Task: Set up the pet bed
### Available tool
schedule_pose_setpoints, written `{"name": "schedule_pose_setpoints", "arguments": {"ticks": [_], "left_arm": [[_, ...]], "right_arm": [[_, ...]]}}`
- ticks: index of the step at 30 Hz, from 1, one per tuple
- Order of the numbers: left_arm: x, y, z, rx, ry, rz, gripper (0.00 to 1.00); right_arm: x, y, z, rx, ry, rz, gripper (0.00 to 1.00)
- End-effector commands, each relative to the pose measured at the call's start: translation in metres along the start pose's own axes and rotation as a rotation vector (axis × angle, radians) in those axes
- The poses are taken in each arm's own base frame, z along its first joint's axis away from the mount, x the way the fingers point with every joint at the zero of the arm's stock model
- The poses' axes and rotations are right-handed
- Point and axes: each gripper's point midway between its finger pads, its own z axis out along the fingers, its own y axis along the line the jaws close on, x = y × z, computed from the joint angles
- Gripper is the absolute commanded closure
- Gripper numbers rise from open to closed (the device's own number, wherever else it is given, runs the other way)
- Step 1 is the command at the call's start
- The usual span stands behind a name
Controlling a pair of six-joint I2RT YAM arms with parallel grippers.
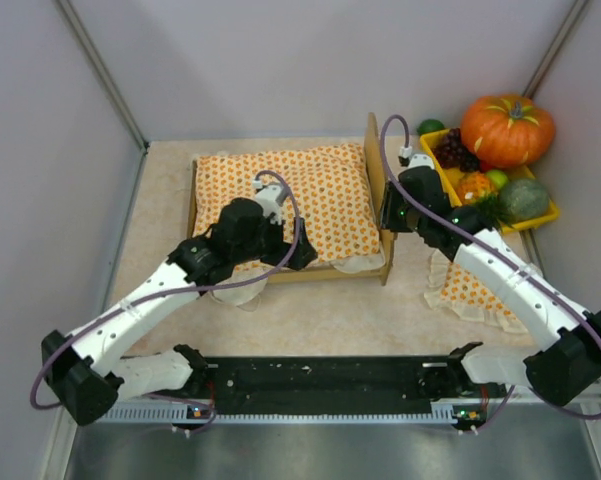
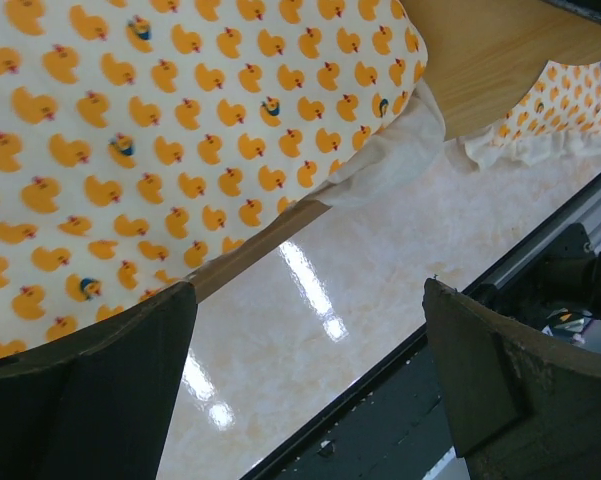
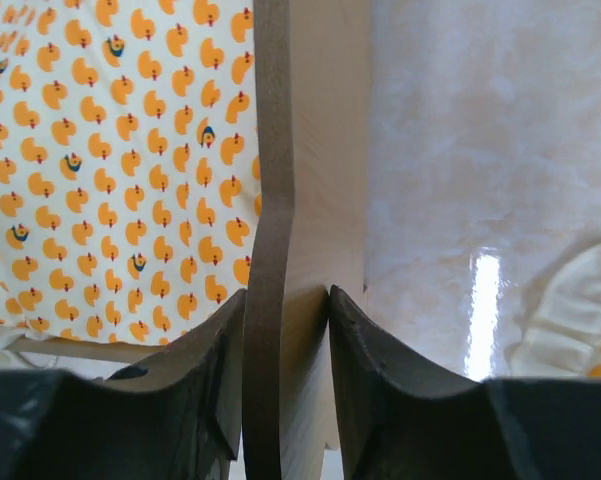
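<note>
The pet bed (image 1: 383,165) stands mid-table, its light-wood headboard (image 3: 315,150) upright at its right end. An orange-dotted ruffled bedspread (image 1: 280,195) covers its base. My right gripper (image 1: 388,215) straddles the headboard from above, one finger against each face (image 3: 287,300), now opening. My left gripper (image 1: 302,255) hovers at the bed's near side rail (image 2: 250,250), wide open (image 2: 310,380), with only bare tabletop between its fingers. The bed's base is hidden under the bedspread (image 2: 160,130).
A small orange-dotted ruffled pillow (image 1: 470,290) lies on the table right of the bed, under my right arm. A yellow tray (image 1: 540,218) of fruit with a pumpkin (image 1: 508,128) sits at the back right. Walls close in the table on the left, back and right.
</note>
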Motion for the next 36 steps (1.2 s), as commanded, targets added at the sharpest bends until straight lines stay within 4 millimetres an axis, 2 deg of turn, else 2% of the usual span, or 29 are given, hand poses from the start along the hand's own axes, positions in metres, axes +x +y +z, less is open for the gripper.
{"name": "schedule_pose_setpoints", "arguments": {"ticks": [1, 2, 5, 9, 11, 14, 17, 21, 26, 29, 30, 33, 34, 35, 36], "left_arm": [[-0.023, -0.032, 0.021, 0.019, -0.083, 0.161, 0.02], [-0.026, -0.033, 0.032, 0.0, -0.092, 0.187, 0.02], [-0.027, -0.049, 0.051, 0.024, -0.091, 0.269, 0.02], [-0.022, -0.055, 0.074, 0.027, -0.064, 0.356, 0.12], [-0.016, -0.052, 0.085, 0.03, -0.041, 0.401, 0.23], [-0.009, -0.052, 0.098, 0.041, -0.022, 0.442, 0.3], [-0.004, -0.047, 0.109, 0.029, -0.005, 0.468, 0.36], [0.004, -0.044, 0.121, 0.029, 0.013, 0.48, 0.37], [0.01, -0.031, 0.138, -0.033, 0.019, 0.498, 0.4], [0.015, -0.022, 0.147, -0.078, 0.029, 0.521, 0.49], [0.014, -0.019, 0.148, -0.095, 0.025, 0.527, 0.63], [0.011, -0.006, 0.148, -0.178, 0.024, 0.518, 0.83], [0.009, -0.004, 0.147, -0.196, 0.022, 0.511, 0.95], [0.005, -0.004, 0.146, -0.207, 0.015, 0.507, 1.0], [0.002, -0.004, 0.143, -0.217, 0.007, 0.498, 1.0]], "right_arm": [[-0.007, 0.058, -0.022, -0.253, -0.018, 0.166, 0.58], [-0.011, 0.055, -0.026, -0.246, -0.039, 0.149, 0.51], [-0.025, 0.045, -0.044, -0.238, -0.12, 0.108, 0.46], [-0.036, 0.04, -0.067, -0.252, -0.179, 0.084, 0.44], [-0.04, 0.037, -0.079, -0.262, -0.207, 0.088, 0.44], [-0.042, 0.032, -0.094, -0.271, -0.239, 0.096, 0.44], [-0.043, 0.031, -0.102, -0.282, -0.252, 0.105, 0.44], [-0.042, 0.03, -0.111, -0.3, -0.263, 0.119, 0.43], [-0.034, 0.033, -0.11, -0.32, -0.236, 0.124, 0.43], [-0.028, 0.036, -0.11, -0.34, -0.217, 0.132, 0.43], [-0.027, 0.036, -0.11, -0.344, -0.213, 0.133, 0.43], [-0.024, 0.037, -0.113, -0.355, -0.208, 0.132, 0.43], [-0.025, 0.037, -0.114, -0.361, -0.211, 0.123, 0.43], [-0.024, 0.036, -0.116, -0.363, -0.212, 0.118, 0.43], [-0.024, 0.037, -0.117, -0.366, -0.213, 0.113, 0.43]]}}
